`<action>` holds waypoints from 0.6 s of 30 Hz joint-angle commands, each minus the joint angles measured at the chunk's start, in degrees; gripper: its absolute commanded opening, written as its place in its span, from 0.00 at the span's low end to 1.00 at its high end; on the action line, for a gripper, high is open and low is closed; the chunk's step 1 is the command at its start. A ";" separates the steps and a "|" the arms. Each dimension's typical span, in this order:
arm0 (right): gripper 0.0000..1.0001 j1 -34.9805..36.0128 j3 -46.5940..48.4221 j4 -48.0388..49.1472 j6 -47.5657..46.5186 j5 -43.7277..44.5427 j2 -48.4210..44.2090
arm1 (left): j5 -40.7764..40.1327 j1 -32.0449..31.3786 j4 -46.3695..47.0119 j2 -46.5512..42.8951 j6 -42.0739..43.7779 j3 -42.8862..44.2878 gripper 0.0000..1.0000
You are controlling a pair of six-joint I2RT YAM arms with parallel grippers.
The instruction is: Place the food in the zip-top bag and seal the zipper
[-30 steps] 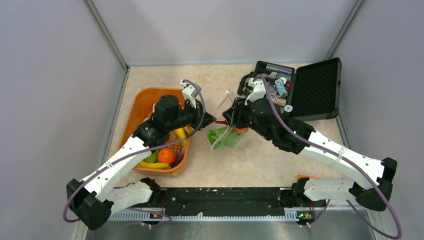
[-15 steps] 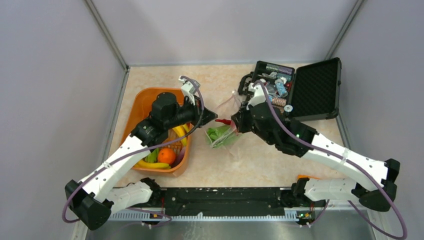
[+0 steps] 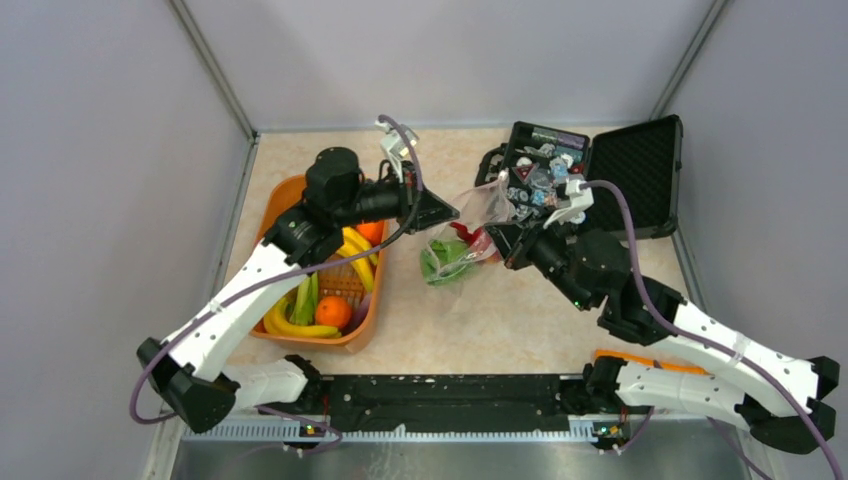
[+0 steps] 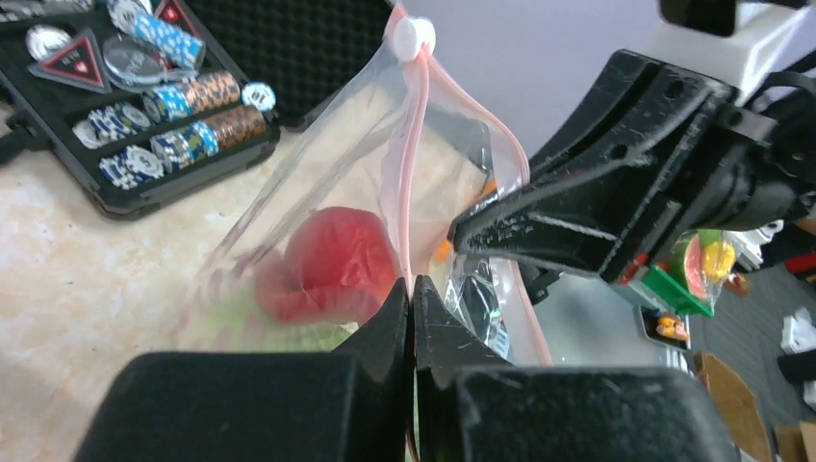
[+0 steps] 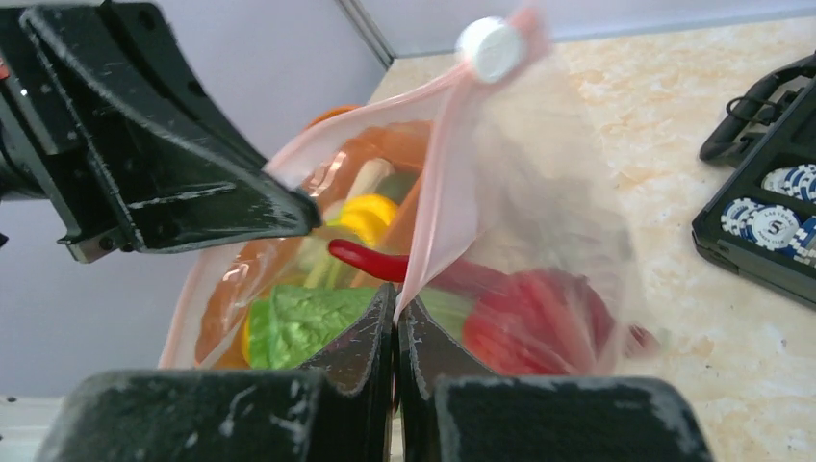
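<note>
The zip-top bag (image 3: 462, 240) hangs stretched between my two grippers above the middle of the table. Inside it lie a green leaf (image 5: 303, 327), a red chilli (image 5: 370, 262) and a red piece (image 4: 332, 265). My left gripper (image 3: 452, 213) (image 4: 412, 284) is shut on the bag's pink zipper (image 4: 416, 144) strip. My right gripper (image 3: 497, 232) (image 5: 395, 294) is shut on the opposite edge of the mouth. A white slider (image 5: 488, 46) sits at the raised end of the zipper. More food, bananas (image 3: 300, 328) and an orange (image 3: 333, 312), lies in the orange tub (image 3: 285, 195).
An open black case (image 3: 630, 175) with poker chips (image 3: 545, 180) stands at the back right, close behind the bag. The orange tub fills the left side under my left arm. Grey walls enclose the table on three sides.
My right gripper has shut on the bag's mouth edge. Both grippers have risen, lifting the bag off the table and pulling its mouth taut.
</note>
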 commanded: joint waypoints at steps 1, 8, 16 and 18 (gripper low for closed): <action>0.00 0.51 -1.00 5.58 -0.65 -0.51 0.30 | -0.63 -1.38 -5.51 4.52 4.89 2.80 0.00; 0.00 0.57 -0.19 4.68 -1.70 3.44 1.18 | -4.62 -1.69 -10.55 5.24 6.85 5.97 0.00; 0.00 0.49 1.34 1.42 -1.93 4.98 7.40 | -14.02 -1.59 -9.13 2.66 6.76 -2.82 0.37; 0.00 0.49 1.03 2.01 -1.72 5.08 8.73 | -17.22 -1.59 -9.65 0.58 7.14 -4.35 0.51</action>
